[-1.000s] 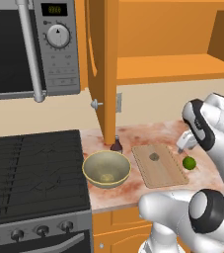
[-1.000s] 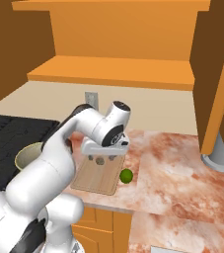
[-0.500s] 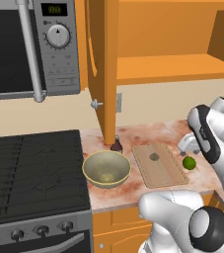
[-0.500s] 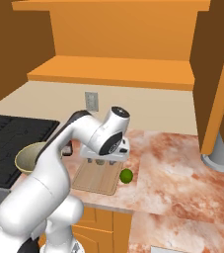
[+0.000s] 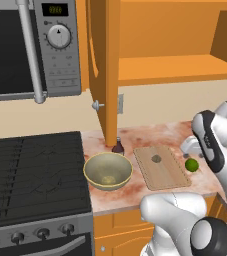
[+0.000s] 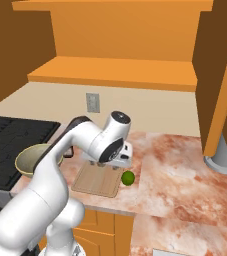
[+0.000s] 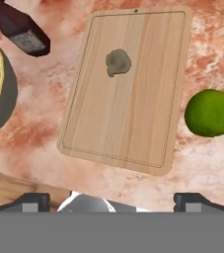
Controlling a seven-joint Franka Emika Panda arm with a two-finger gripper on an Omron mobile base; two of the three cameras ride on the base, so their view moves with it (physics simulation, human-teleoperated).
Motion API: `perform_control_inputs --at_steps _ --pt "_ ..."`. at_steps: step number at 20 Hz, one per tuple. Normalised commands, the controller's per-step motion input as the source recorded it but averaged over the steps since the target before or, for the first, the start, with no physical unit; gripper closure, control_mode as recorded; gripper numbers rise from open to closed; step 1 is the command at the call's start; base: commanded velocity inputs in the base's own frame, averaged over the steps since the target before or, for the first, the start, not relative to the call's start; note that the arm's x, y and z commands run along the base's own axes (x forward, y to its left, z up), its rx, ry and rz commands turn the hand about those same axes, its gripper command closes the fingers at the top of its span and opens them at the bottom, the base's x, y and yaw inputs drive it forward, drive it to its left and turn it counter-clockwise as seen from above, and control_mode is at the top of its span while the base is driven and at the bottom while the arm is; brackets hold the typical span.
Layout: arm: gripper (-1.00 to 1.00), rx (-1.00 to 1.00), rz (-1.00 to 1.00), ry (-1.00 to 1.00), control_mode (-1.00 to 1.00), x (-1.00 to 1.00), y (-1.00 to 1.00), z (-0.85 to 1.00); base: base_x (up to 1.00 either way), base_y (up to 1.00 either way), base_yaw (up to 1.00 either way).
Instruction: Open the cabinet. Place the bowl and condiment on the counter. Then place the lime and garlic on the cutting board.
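The cabinet door stands swung open, its shelf bare. On the counter sit the olive bowl and, just behind it, the dark condiment bottle. The cutting board lies to their right with the garlic on it near its far end. The lime rests on the counter just off the board's right edge. My gripper hovers open above the board's near end, nothing between its fingertips. From the side the gripper hangs just above the board, left of the lime.
A black stove fills the left, with a microwave above it. A second open cabinet door hangs at the right, over a grey round object on the counter. Bare counter stretches right of the lime.
The hand has drifted a little to the right and lower over the board's lime side. The jaws stay open and nothing on the counter has moved.
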Motion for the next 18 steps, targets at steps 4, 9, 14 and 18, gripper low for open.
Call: perform_control_inputs --at_steps 4,9,14,18 --pt "-1.0 0.0 -0.05 0.0 -1.0 0.0 -0.21 0.0 0.0 0.0 0.0" --pt "-1.0 -0.01 -0.02 0.0 -1.0 0.0 -0.19 0.0 0.0 0.0 0.0" --pt "-1.0 -0.03 0.0 0.0 -1.0 0.0 -0.14 0.0 0.0 0.0 0.0" --pt "-1.0 -0.03 0.0 0.0 -1.0 0.0 -0.11 0.0 0.0 0.0 0.0"
